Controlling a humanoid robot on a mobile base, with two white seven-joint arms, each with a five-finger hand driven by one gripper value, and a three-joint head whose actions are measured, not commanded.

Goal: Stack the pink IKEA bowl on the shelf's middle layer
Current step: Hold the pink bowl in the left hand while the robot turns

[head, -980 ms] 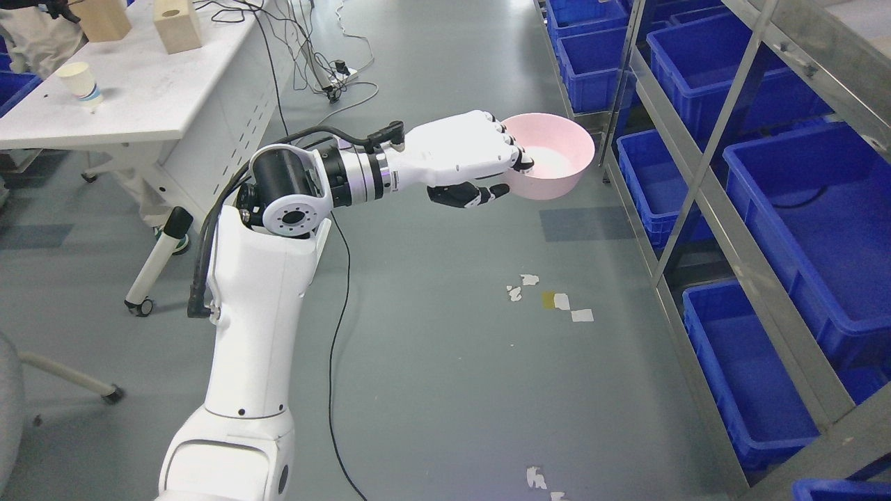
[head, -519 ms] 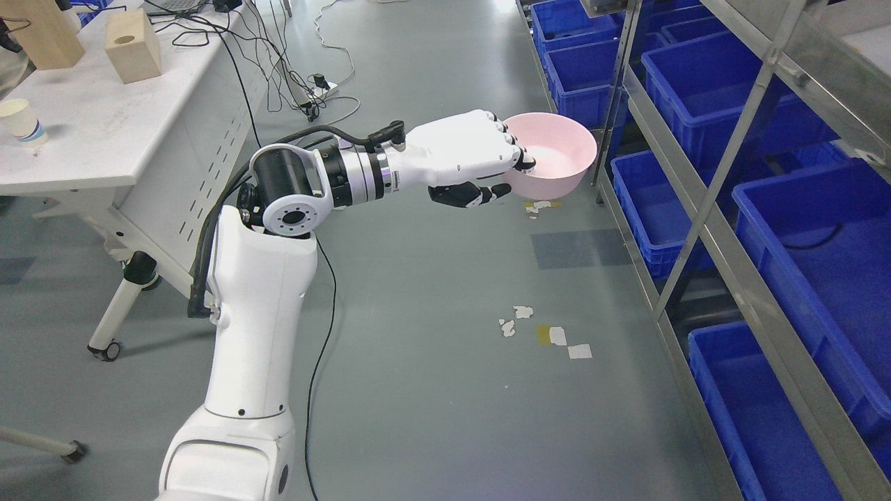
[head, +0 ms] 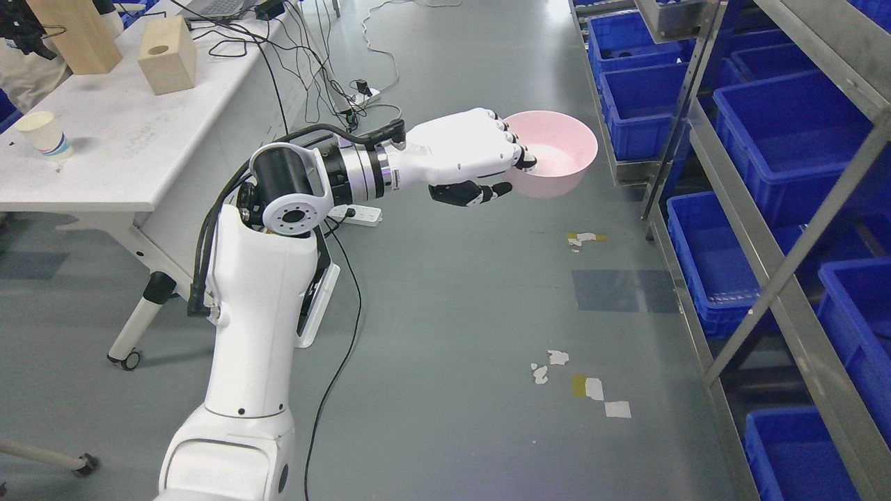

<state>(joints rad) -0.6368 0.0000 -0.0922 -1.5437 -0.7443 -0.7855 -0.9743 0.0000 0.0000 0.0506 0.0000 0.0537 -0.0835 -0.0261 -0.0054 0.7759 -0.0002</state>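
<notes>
My left hand (head: 511,170) is shut on the near rim of a pink bowl (head: 560,149), fingers over the rim and thumb beneath. It holds the bowl upright in the air above the grey floor, left of a metal shelf rack (head: 738,209). The bowl looks empty. The rack's layers carry blue bins (head: 786,132). The bowl is apart from the rack, short of its upright post. My right arm is out of sight.
A white table (head: 125,153) stands at the left with two wooden blocks (head: 167,64) and a paper cup (head: 44,136). Cables and a power strip (head: 362,214) lie on the floor. Bits of tape (head: 588,386) mark the floor. A chair leg (head: 49,456) shows at lower left.
The whole picture has shifted, so the camera has moved: floor marks, table and rack sit differently. My left arm keeps the same pose with the bowl still in its grasp.
</notes>
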